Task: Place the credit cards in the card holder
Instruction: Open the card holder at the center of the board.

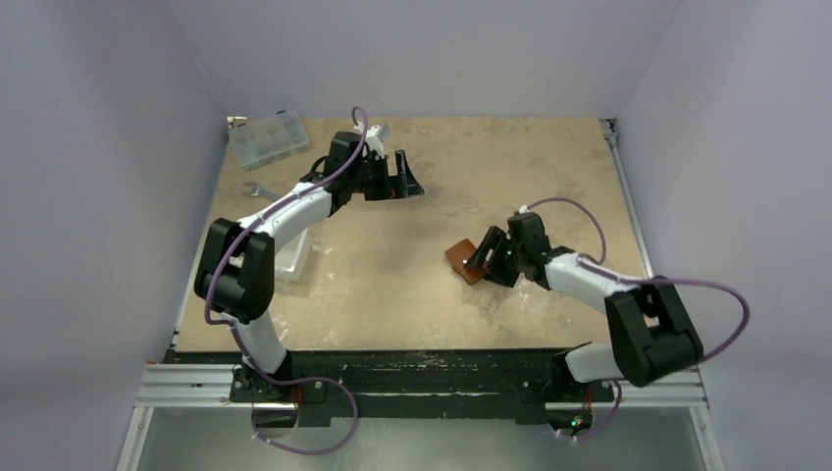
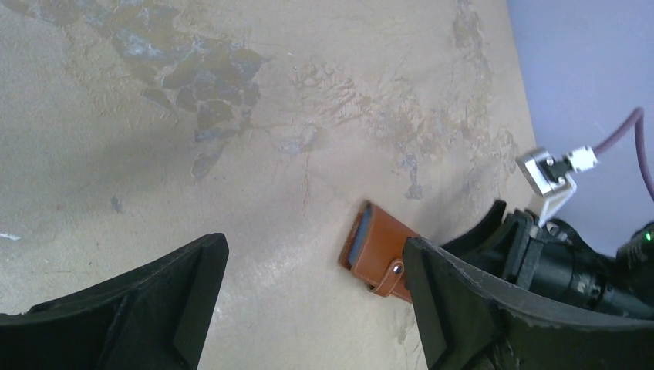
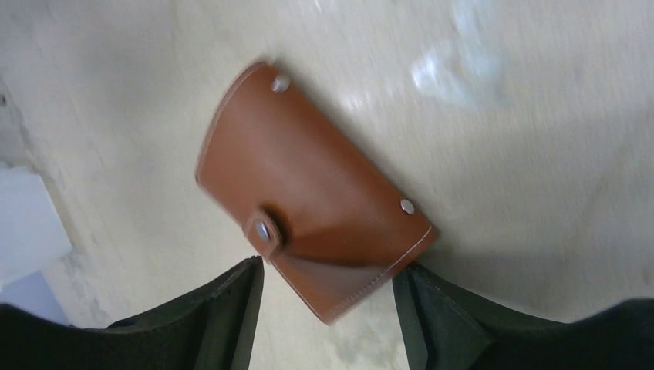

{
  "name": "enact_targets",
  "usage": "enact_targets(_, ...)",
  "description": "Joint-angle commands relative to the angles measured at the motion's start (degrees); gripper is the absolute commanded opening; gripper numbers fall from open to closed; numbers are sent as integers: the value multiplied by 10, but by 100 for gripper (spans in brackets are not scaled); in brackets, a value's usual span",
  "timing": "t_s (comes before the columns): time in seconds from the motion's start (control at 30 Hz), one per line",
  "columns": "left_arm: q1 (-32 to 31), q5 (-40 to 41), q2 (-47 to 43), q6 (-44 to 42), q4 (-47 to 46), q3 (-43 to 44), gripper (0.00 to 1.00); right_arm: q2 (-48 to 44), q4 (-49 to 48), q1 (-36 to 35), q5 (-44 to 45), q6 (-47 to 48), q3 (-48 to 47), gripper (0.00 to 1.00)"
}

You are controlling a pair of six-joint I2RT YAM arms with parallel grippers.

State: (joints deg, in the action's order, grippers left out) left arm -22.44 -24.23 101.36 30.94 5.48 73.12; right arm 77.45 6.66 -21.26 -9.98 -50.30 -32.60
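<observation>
Jaws parted, straddling with right gripper (image 3: 325,271) the near end of snapped-shut brown leather card holder (image 3: 316,193), lying flat on tan table (image 1: 412,285) right of centre, pinching nothing. Hovering just beyond table's middle with left gripper (image 1: 405,177) spread wide, empty.

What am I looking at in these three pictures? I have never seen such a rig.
Two robot arms, left and right, are bolted to the near edge of a table. One picture looks down from above; the other two come from a camera on each wrist, so the black shapes at the bottom are that arm's own fingers. On the table lie a closed brown wallet, a clear plastic box, a wrench and a white tray partly under the left arm. The left gripper is open and empty. The right gripper is open too, its fingers either side of the wallet's end. No loose cards show.
</observation>
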Motion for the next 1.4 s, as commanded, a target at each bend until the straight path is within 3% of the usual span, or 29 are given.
enact_targets(0.0,-2,-21,0,5,-8,26,91,119,-98,14,14,130,-99,69)
enact_targets(0.1,-2,-19,0,1,-5,29,91,203,-74,10,4,251,-213,68)
enact_targets(0.2,-2,-16,3,-4,0,31,91,238,-17,-27,55,342,-308,70)
enact_targets(0.33,-2,-37,32,-8,10,43,91,273,101,-96,194,366,-406,72)
enact_targets(0.63,-22,-108,113,45,-18,39,84,92,108,-89,230,197,-227,73)
enact_targets(0.77,-56,-114,157,37,-2,52,83,41,34,-41,126,152,-135,66)
enact_targets(0.87,-74,-113,181,32,12,62,80,54,-57,2,5,132,-87,39)
enact_targets(0.9,-77,-113,187,34,12,62,79,66,-77,8,-19,128,-85,34)
enact_targets(1.13,-88,-107,200,80,-16,33,55,164,-120,14,-59,156,-151,32)
enact_targets(1.3,-100,-114,147,165,-129,-67,47,240,-90,9,-104,193,-255,32)
enact_targets(1.37,-93,-94,120,169,-125,-99,46,243,-86,4,-117,195,-267,33)
